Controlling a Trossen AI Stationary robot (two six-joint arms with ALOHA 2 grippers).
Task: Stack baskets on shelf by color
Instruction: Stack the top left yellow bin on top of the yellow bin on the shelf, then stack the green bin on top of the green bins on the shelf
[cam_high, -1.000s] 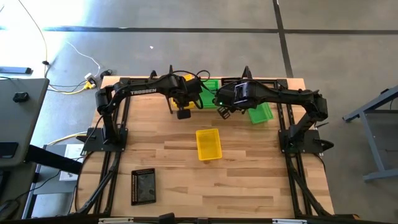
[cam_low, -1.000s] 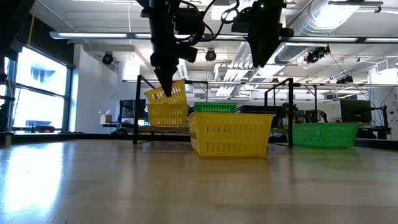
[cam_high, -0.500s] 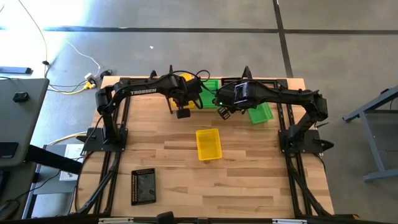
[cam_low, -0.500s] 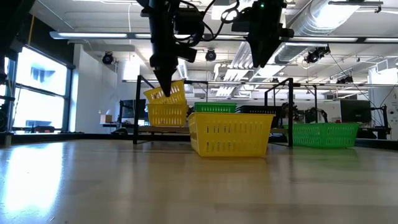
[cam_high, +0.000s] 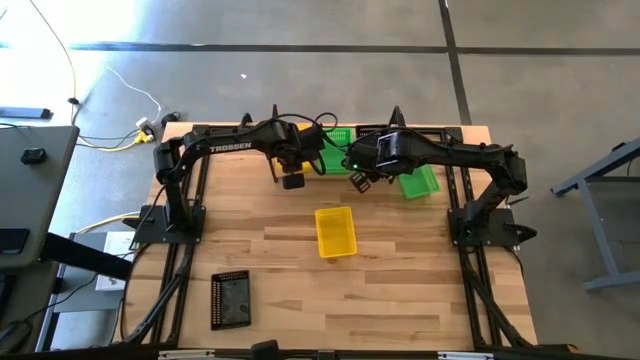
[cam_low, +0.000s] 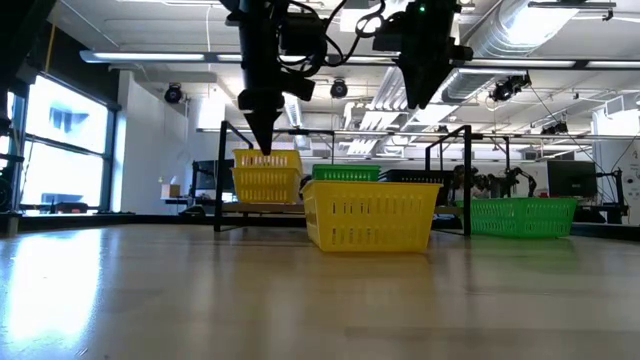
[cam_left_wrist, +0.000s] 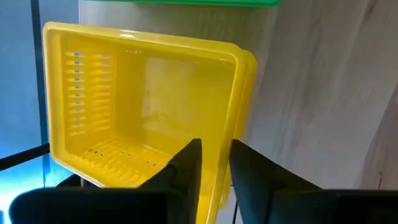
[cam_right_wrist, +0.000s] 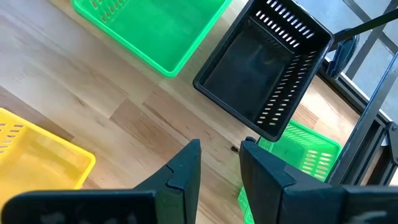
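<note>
Change: since a second ago the yellow basket on the shelf is being seen level, no longer tilted in the left gripper; it is sitting nested in a second yellow one beneath it.
Left gripper: it is hanging just above the stack's rim, fingers parted by a narrow gap and no longer pinching the wall; in the wrist view the rim is lying right under the tips.
Key relation: the loose basket on the table is lying at about 5 o'clock from the left gripper in the high view, well apart, long axis running 12 to 6. The right arm is judged a little nearer to it than the left.
Right gripper: it is being held in the air at about 1 o'clock from the loose basket, fingers slightly apart and empty.
Other baskets: a green basket is sitting on the shelf beside the yellow stack; another green is lying at the table's 2 o'clock; a black basket is lying at 7 o'clock.
Surface: bare wood is lying around the loose basket.
Room: a large hall is showing behind.
</note>
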